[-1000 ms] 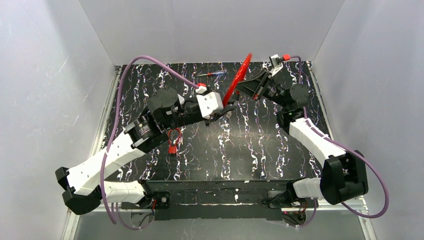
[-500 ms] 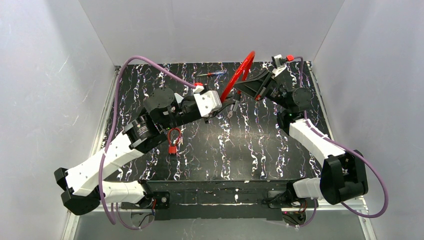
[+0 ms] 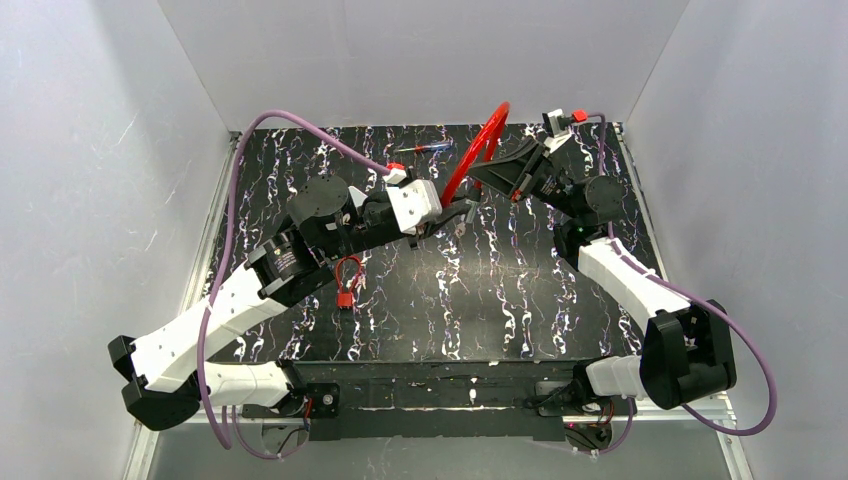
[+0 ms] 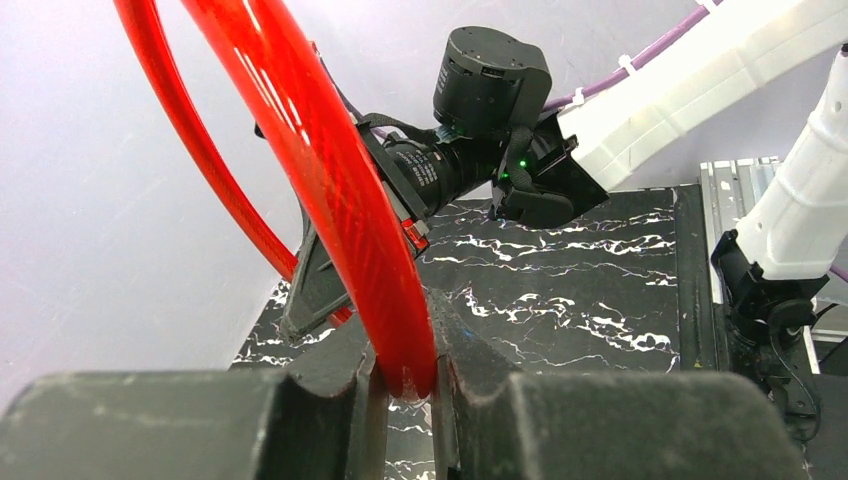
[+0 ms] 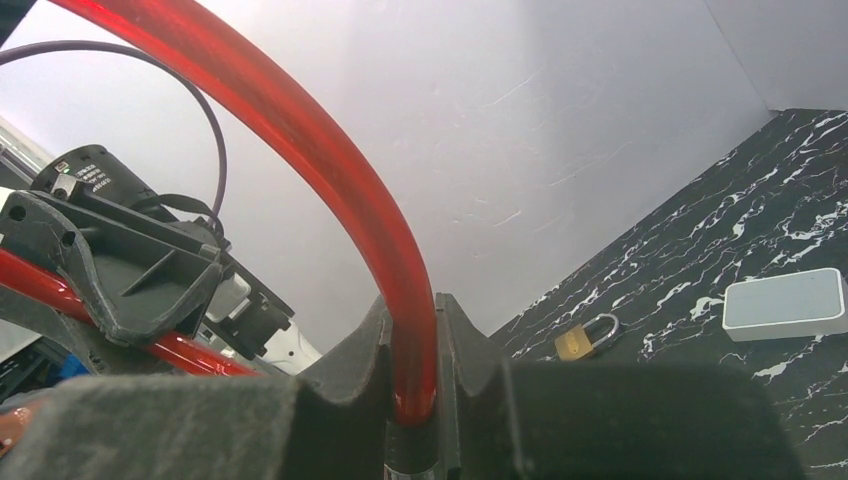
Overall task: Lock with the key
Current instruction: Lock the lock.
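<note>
A thick red cable loop (image 3: 487, 130) is held up in the air over the back of the table between both grippers. My left gripper (image 3: 458, 208) is shut on its lower end, and in the left wrist view (image 4: 408, 375) the cable (image 4: 330, 190) runs up from between the fingers. My right gripper (image 3: 482, 172) is shut on the cable's other side; the right wrist view (image 5: 412, 340) shows the cable (image 5: 330, 170) pinched between the pads. A small metal piece (image 3: 461, 222) hangs below the left gripper; I cannot tell whether it is the key.
A small red lock with a wire loop (image 3: 347, 280) lies on the black marbled table (image 3: 500, 300) left of centre. A blue and red screwdriver (image 3: 425, 148) lies at the back edge. The right wrist view shows a brass padlock (image 5: 582, 338) and a white box (image 5: 785, 303).
The left gripper shifted a little left and upward, and the right gripper and the top of the red cable a little right, about a second ago. Since half a second ago almost nothing has moved.
</note>
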